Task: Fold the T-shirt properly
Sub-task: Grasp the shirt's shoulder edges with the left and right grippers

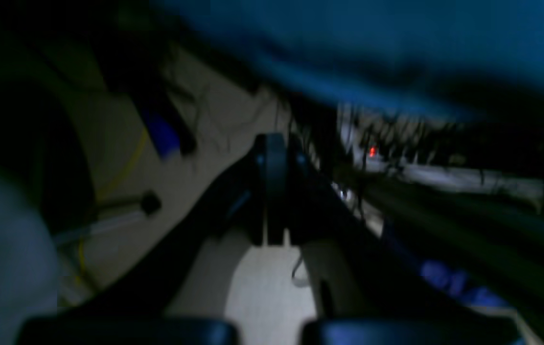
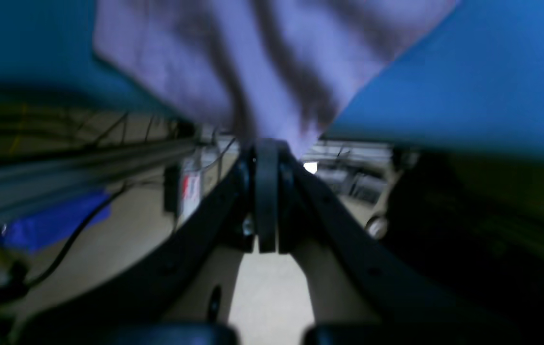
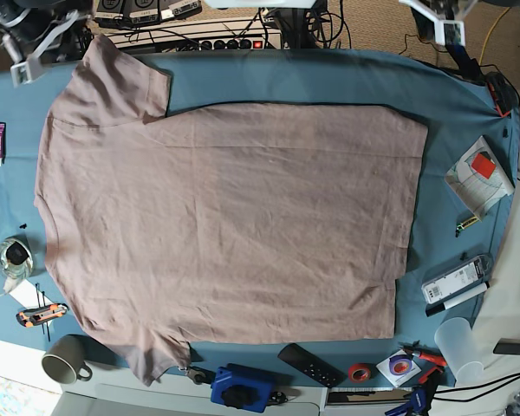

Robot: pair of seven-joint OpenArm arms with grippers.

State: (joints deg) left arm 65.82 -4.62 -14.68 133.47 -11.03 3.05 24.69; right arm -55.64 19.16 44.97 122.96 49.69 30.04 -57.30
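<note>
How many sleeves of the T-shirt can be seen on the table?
2. One sleeve lies at the top left of the T-shirt; the other sleeve lies at the bottom left, near the mug.

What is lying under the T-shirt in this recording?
The T-shirt lies spread flat on the teal tablecloth, which shows along every edge. The cloth beneath is covered, so anything lying between the two cannot be seen; no bulge shows.

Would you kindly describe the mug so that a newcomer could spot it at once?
Start from the T-shirt spread over the blue tablecloth. Left of its lower sleeve, at the base view's bottom left corner, stands the mug: grey, handled, the only cup there.
</note>
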